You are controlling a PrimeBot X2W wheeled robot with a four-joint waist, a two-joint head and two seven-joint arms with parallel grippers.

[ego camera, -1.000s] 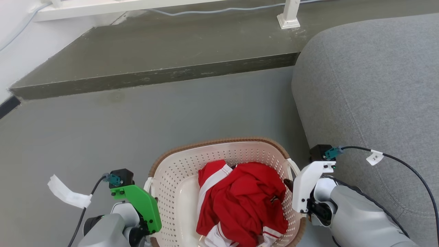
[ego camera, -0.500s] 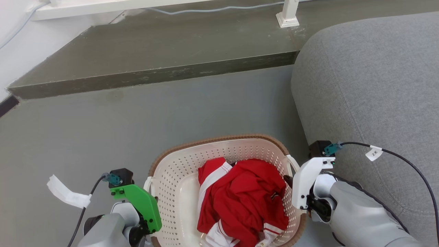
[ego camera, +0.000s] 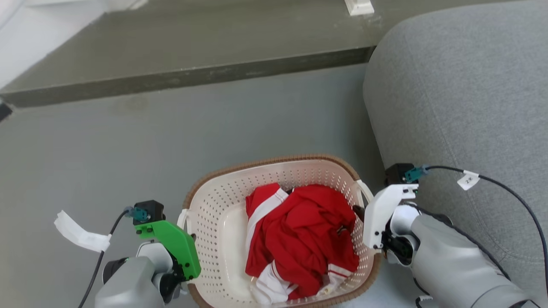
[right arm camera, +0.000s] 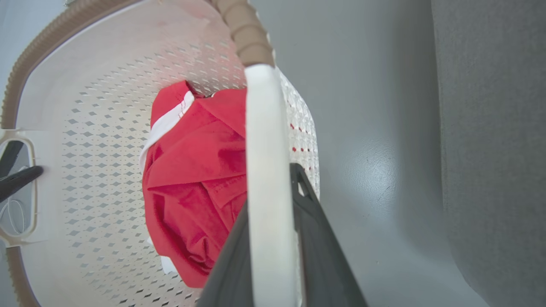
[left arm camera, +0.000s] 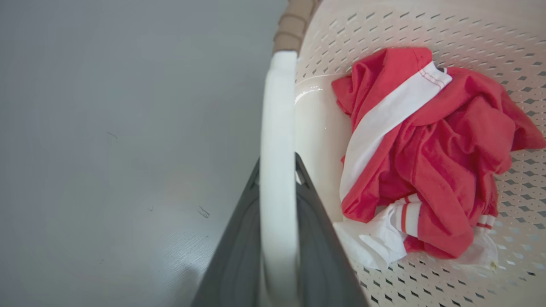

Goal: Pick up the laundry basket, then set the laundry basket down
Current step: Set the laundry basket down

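Note:
The laundry basket is cream and perforated with a brown woven rim, and sits low in the middle of the head view. A crumpled red and white garment lies inside it. My left gripper is shut on the basket's left white handle. Its dark fingers press both sides of that handle. My right gripper is shut on the right white handle. In the head view the left fingers are mostly hidden behind the green bracket, and a dark right finger shows beside the white bracket. Whether the basket touches the floor I cannot tell.
A grey sofa stands close to the basket's right side. A raised dark step crosses the back, with a white post foot on it. Grey floor lies open ahead and to the left.
The whole head picture has slid upward, so the camera has tipped down. More of the basket's near end shows. Both grippers stay shut on the handles.

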